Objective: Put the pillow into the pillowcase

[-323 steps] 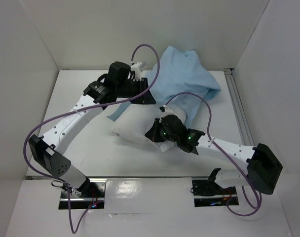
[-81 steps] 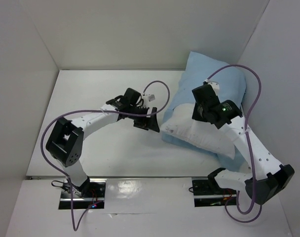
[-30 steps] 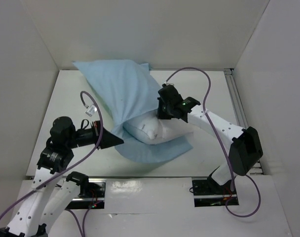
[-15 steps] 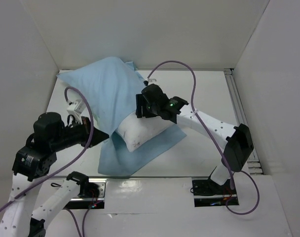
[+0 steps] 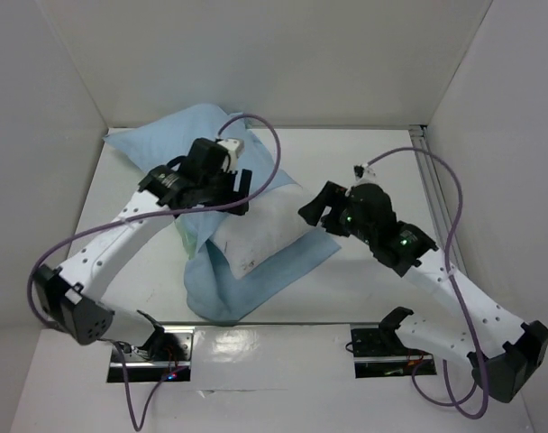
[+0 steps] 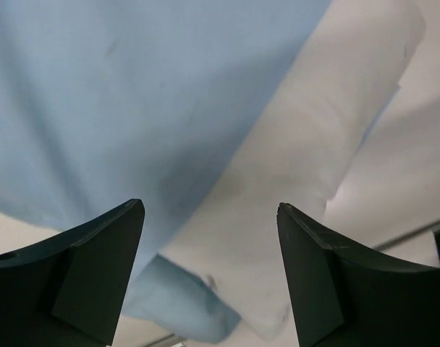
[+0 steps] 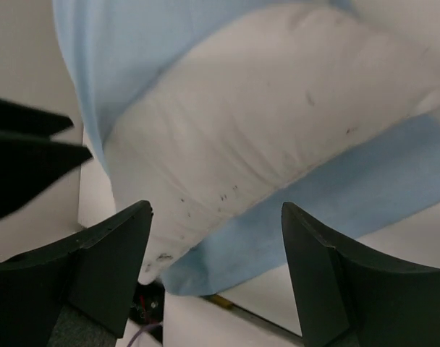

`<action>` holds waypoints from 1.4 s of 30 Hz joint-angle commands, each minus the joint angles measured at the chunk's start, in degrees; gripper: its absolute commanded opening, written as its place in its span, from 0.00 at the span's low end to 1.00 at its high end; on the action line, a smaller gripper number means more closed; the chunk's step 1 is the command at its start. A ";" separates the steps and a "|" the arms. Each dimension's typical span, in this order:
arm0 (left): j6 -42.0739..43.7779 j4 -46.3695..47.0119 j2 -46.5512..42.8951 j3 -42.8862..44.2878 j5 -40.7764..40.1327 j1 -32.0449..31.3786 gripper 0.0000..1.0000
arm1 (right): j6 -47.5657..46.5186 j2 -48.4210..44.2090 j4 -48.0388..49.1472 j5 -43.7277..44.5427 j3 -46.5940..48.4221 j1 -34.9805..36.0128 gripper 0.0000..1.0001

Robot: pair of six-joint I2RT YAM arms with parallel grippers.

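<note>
The light blue pillowcase [image 5: 166, 149] sprawls from the back left corner down to the table's front edge. The white pillow [image 5: 269, 236] lies partly wrapped in it, with its near end and right side bare. My left gripper [image 5: 222, 200] hovers open just above the pillow's left part, holding nothing. In the left wrist view the gripper [image 6: 209, 208] looks down on the pillowcase [image 6: 119, 101] and pillow [image 6: 299, 159]. My right gripper [image 5: 315, 209] stands open just off the pillow's right end, apart from it. In the right wrist view the gripper [image 7: 216, 210] faces the pillow [image 7: 278, 108] and the pillowcase [image 7: 336, 195] under it.
White enclosure walls stand on the left, back and right. A metal rail [image 5: 436, 203] runs along the table's right side. The arm mounts [image 5: 382, 347] sit at the near edge. Purple cables [image 5: 265, 149] loop above both arms.
Both grippers have opened and let go of the pillowcase. The left arm has come down over the pillow; the right arm has drawn back to the right.
</note>
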 commanded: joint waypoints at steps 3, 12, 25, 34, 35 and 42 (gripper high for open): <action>5.79 2.00 10.00 8.94 -16.59 -4.44 0.87 | 15.73 1.12 17.72 -11.40 -14.39 2.00 0.85; 5.72 0.94 22.15 12.73 -26.62 -5.76 0.79 | 19.53 8.15 32.07 -16.41 -20.12 1.48 0.97; 3.60 1.21 15.39 15.11 -21.28 -0.32 0.15 | 16.64 16.23 33.74 -21.59 -18.63 -3.01 0.94; 2.38 -0.46 11.09 16.16 -3.54 -0.31 0.00 | 16.11 28.00 47.97 -23.62 -13.20 -1.95 0.67; 1.77 -0.46 10.30 16.16 -0.73 -0.92 0.00 | 15.06 28.80 47.98 -23.62 -11.61 -1.95 0.28; -5.16 5.85 8.97 23.88 25.19 -2.51 0.00 | 4.61 26.27 34.02 -17.83 8.08 -0.29 0.00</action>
